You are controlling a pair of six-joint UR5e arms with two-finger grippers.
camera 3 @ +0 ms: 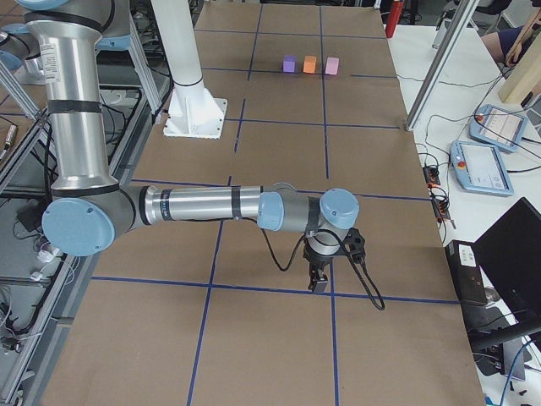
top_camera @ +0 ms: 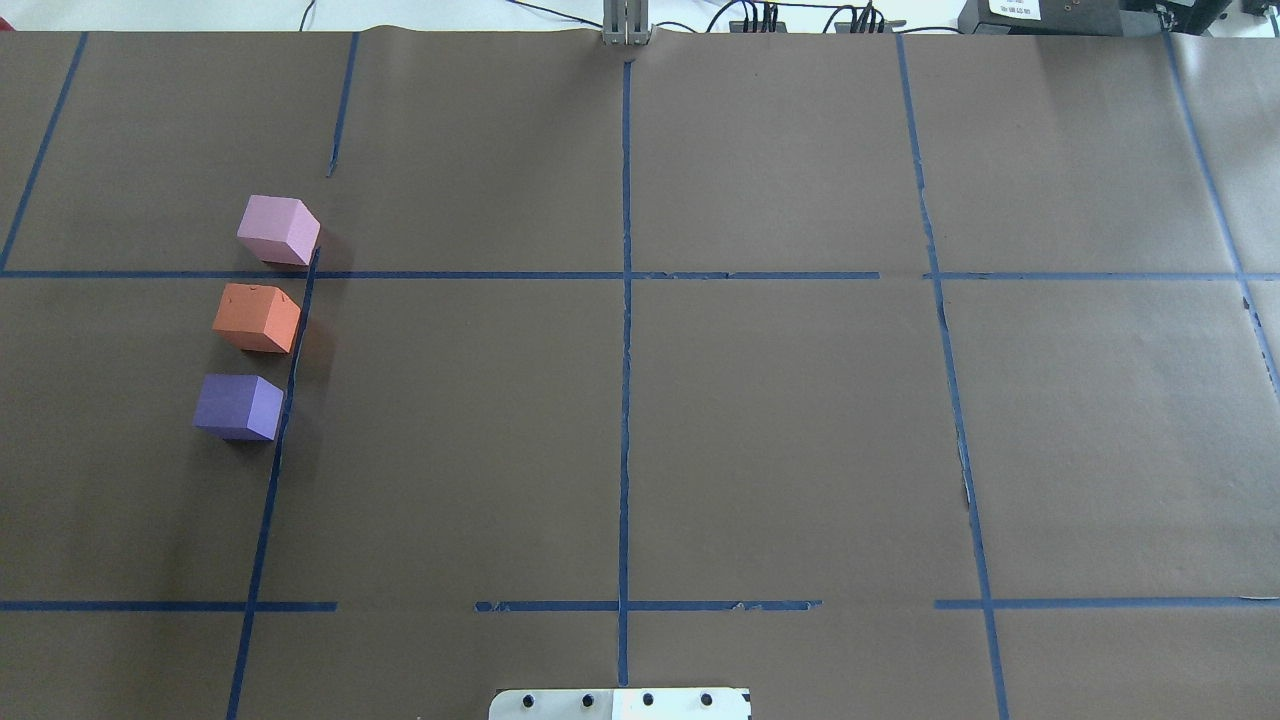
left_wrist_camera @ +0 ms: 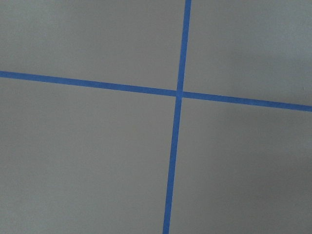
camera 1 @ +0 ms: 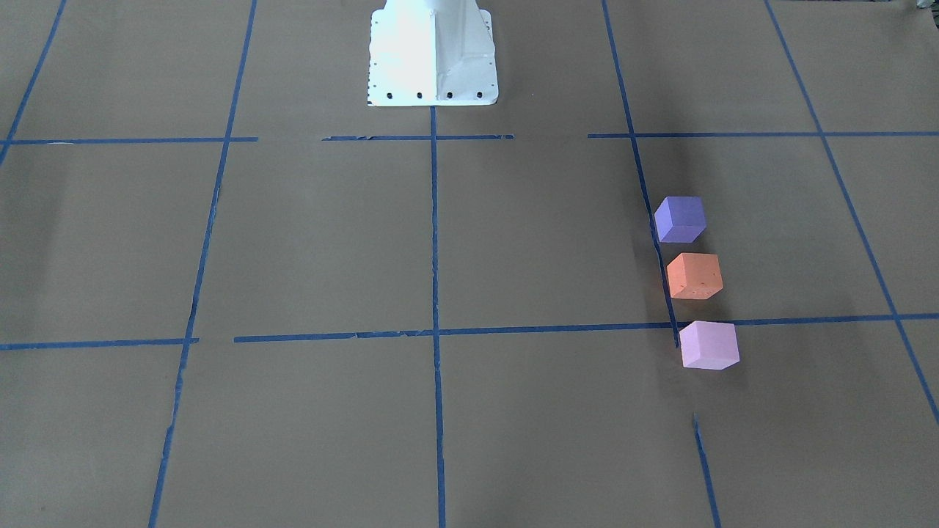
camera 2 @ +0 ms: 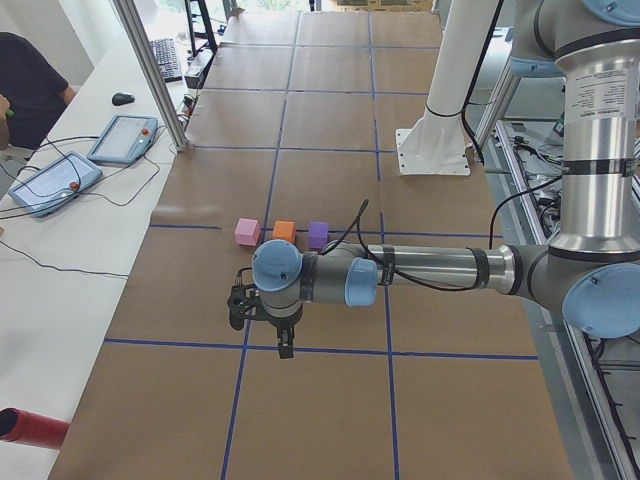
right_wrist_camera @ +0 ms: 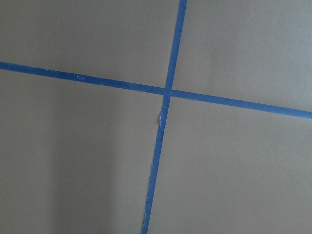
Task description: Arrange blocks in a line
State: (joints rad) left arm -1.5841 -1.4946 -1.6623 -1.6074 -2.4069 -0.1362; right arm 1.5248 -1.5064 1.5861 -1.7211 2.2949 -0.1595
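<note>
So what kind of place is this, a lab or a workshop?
Most likely a robotics lab: a long table covered in brown paper and gridded with blue tape, a silver-and-blue robot arm reaching over it, and grey touchscreen control pendants on a white side bench.

Left arm [camera 2: 430,268] outstretched level, left tool [camera 2: 284,345] pointing down; right arm [camera 3: 203,205], right tool [camera 3: 319,283] likewise. Both grippers empty; whether they're open or closed is unclear.

Brown paper covers the counter [top_camera: 780,450], crossed by a grid of blue tape lines [top_camera: 625,400]. On the white side bench [camera 2: 60,290] lie a blue-edged pendant [camera 2: 123,138], a second pendant [camera 2: 55,183], a mouse [camera 2: 122,98] and a red cylinder [camera 2: 30,428].
</note>
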